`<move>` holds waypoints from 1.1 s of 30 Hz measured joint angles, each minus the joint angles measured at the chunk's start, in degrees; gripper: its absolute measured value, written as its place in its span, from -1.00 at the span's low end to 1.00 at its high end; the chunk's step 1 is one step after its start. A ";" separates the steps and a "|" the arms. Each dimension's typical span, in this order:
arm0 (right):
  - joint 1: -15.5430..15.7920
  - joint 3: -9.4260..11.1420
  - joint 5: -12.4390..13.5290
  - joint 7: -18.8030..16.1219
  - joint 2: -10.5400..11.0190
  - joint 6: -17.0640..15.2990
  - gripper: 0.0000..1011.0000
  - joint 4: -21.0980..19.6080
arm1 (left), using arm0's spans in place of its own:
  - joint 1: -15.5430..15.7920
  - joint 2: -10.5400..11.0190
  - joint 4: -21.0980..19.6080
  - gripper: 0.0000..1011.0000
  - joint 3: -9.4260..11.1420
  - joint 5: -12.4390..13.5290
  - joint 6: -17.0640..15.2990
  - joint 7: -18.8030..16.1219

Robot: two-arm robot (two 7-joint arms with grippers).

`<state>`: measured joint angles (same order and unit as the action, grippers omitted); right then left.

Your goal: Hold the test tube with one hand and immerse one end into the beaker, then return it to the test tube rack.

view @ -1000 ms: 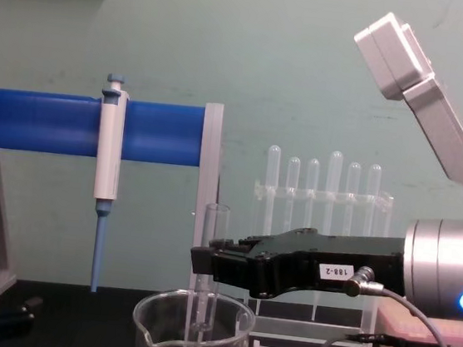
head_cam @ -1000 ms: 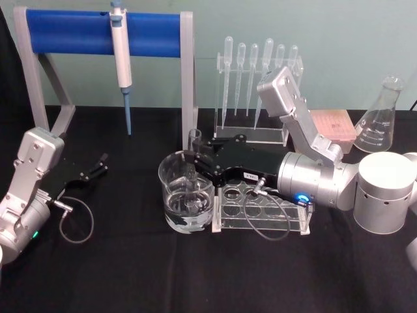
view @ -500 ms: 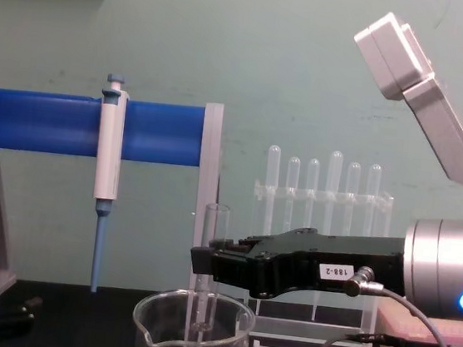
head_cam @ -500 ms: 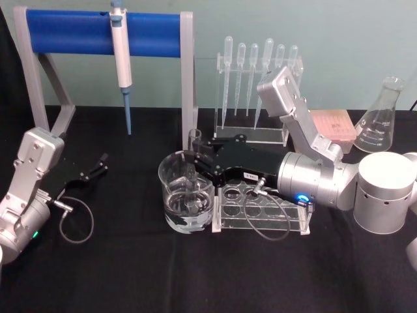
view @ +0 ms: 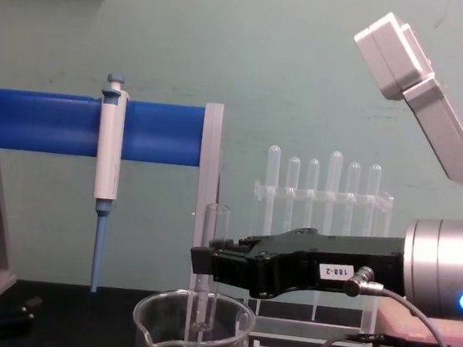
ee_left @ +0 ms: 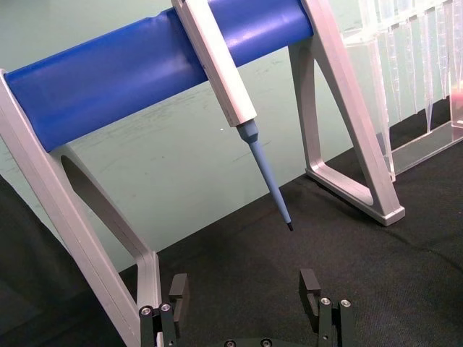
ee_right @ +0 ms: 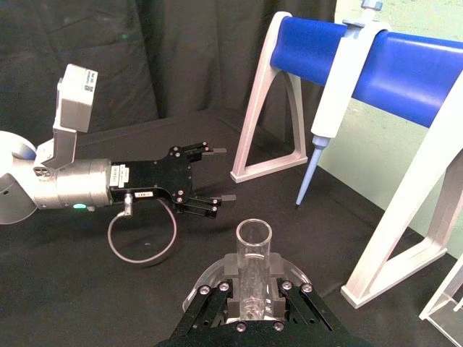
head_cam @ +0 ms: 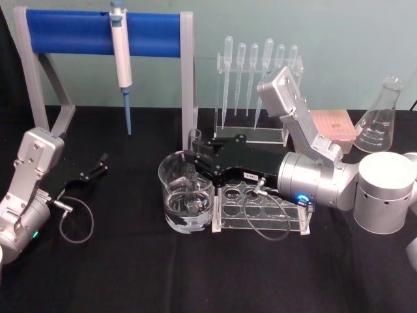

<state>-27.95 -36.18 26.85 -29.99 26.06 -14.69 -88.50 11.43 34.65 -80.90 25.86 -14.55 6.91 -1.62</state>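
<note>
Test tube (head_cam: 194, 139) standing upright in beaker (head_cam: 168, 195); nothing is changing from the earlier frame.
Right hand (head_cam: 193, 168) is reaching in level, clamping the tube above the rim; left hand (head_cam: 99, 165) is idling at left, fingers apart.

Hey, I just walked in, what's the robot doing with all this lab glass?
The right gripper is shut on the test tube, holding it upright with its closed lower end down inside the beaker, which stands on the table just left of the test tube rack. The return to the rack is not yet done. The left gripper sits open and idle at the left, near the blue pipette stand.
</note>
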 joint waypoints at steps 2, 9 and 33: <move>0.00 0.00 0.00 0.00 0.00 0.00 -0.56 0.00 | 0.00 0.00 0.00 0.98 0.00 0.00 0.00 0.00; 0.00 0.00 0.00 0.00 0.00 0.00 -0.56 0.00 | 0.00 0.00 0.00 0.98 0.00 0.00 0.00 0.00; 0.00 0.00 0.00 0.00 0.00 0.00 -0.56 0.00 | 0.00 0.00 0.00 0.98 0.00 0.00 0.00 0.00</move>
<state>-27.94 -36.18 26.85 -29.99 26.06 -14.69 -88.50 11.43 34.64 -80.90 25.86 -14.55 6.91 -1.62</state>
